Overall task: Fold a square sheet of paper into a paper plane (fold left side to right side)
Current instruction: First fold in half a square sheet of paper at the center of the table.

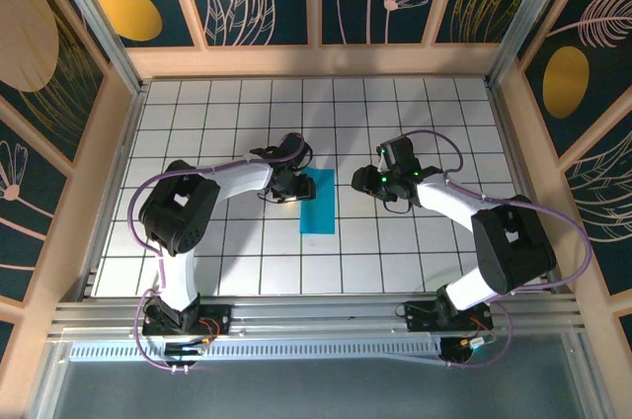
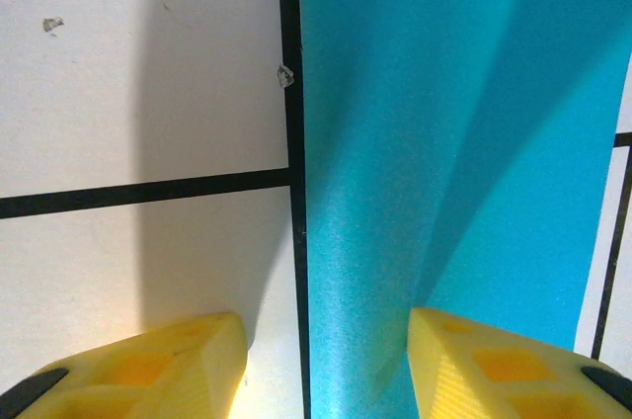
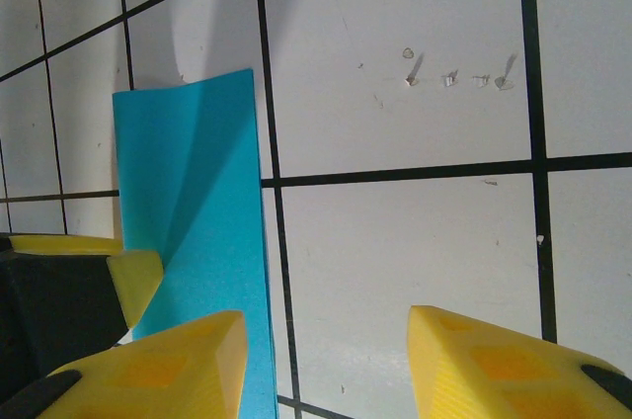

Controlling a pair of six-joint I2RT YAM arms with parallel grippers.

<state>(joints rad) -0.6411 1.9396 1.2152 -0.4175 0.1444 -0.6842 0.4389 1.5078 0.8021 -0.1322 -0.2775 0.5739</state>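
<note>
So the blue sheet of paper (image 1: pixel 319 201) is lying mid-way across the table (image 1: pixel 197 132) as a narrow strip. Left gripper (image 2: pixel 326 370) has its jaws apart, straddling the strip's left edge. Right gripper (image 3: pixel 326 370) is spread open too, holding nothing, just off to the paper's right.

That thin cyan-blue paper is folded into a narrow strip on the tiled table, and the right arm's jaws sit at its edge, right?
Not quite. The left gripper sits at the edge of the thin cyan-blue folded paper strip; the right gripper stands apart from it, as the top external view shows.
</note>
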